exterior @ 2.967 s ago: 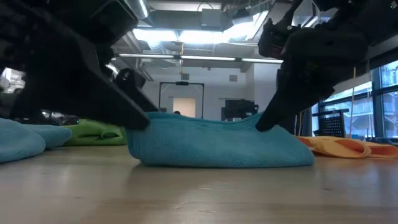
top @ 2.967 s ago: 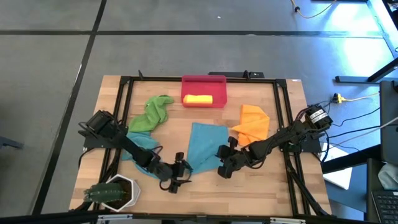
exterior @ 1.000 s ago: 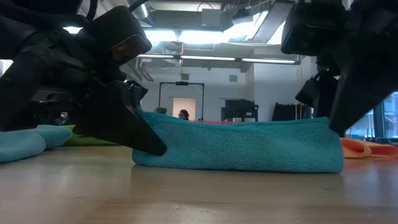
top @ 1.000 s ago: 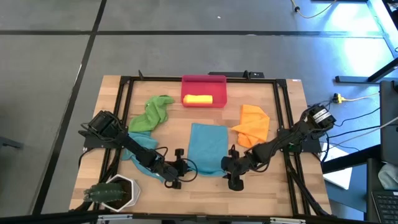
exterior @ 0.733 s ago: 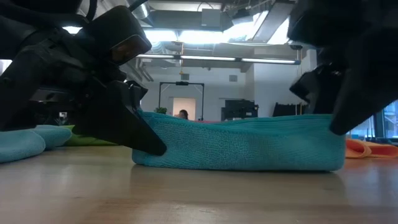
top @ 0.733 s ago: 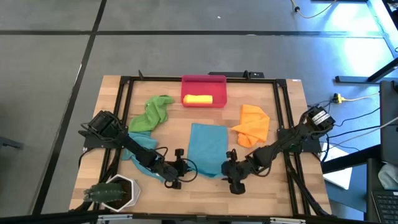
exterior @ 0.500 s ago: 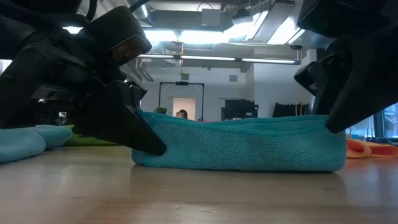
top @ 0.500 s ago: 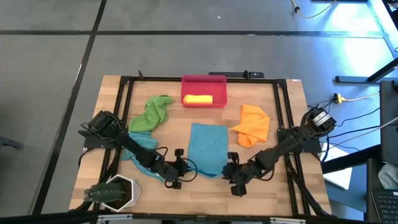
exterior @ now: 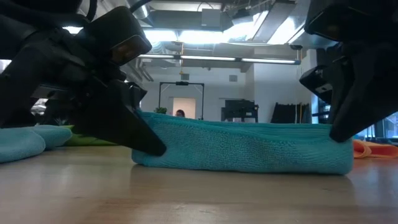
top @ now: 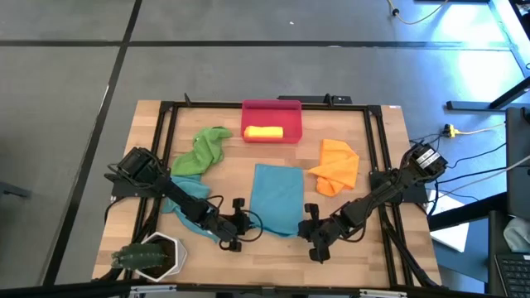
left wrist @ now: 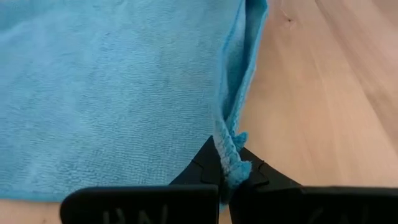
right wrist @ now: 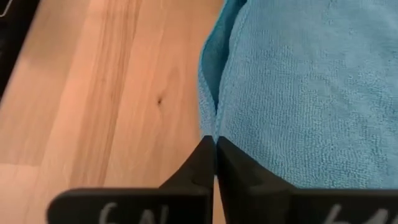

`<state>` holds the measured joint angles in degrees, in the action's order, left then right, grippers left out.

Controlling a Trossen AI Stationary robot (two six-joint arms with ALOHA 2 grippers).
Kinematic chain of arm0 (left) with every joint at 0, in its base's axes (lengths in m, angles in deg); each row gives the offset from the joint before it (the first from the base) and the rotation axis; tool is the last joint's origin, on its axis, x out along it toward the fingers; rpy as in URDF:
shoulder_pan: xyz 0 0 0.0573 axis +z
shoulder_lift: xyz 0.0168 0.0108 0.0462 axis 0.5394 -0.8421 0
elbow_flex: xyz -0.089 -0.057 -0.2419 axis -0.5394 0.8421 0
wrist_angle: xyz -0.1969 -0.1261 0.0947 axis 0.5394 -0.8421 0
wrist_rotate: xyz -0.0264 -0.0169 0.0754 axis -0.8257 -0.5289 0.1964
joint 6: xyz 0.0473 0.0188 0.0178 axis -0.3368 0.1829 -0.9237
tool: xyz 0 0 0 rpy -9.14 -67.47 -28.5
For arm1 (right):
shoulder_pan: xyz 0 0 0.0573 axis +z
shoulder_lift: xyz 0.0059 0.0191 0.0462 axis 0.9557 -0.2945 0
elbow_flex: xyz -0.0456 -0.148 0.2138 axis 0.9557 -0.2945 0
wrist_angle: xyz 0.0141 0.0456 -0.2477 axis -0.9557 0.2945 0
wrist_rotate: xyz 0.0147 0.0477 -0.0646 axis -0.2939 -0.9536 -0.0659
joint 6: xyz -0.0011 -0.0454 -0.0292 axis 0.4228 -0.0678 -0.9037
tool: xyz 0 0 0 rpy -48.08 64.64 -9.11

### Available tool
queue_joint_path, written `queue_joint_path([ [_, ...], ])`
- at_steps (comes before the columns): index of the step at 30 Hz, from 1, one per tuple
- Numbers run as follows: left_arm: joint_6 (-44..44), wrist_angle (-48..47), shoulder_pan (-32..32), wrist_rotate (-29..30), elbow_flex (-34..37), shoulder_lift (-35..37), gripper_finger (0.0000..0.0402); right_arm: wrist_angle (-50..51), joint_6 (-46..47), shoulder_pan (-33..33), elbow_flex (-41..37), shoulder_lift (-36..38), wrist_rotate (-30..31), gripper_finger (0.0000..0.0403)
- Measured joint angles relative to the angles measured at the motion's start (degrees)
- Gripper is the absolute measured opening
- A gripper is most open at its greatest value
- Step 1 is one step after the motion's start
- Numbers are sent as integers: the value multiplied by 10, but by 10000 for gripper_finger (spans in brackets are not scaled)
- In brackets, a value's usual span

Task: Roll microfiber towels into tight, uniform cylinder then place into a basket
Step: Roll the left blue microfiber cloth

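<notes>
Teal towel (top: 277, 197), folded but unrolled, is pinched at its near corners by left gripper (top: 240, 228) and right gripper (top: 312, 234); only the yellow roll (top: 264, 132) is seen in the basket (top: 272, 107).

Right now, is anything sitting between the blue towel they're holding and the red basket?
Nothing visible. Bare table lies between the teal towel and the basket; the green towel and orange towel sit off to either side. A yellow roll already occupies the basket.
</notes>
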<state>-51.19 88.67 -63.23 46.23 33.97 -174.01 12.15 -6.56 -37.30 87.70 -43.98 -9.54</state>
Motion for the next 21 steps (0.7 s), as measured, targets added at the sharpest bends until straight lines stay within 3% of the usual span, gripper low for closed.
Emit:
queue_joint_path([
  [13,33,-22,-26,-122,-39,17,0,7,35,35,51,1,-38,3],
  [21,12,-80,-37,-142,-89,50,0,33,48,59,94,2,-37,2],
])
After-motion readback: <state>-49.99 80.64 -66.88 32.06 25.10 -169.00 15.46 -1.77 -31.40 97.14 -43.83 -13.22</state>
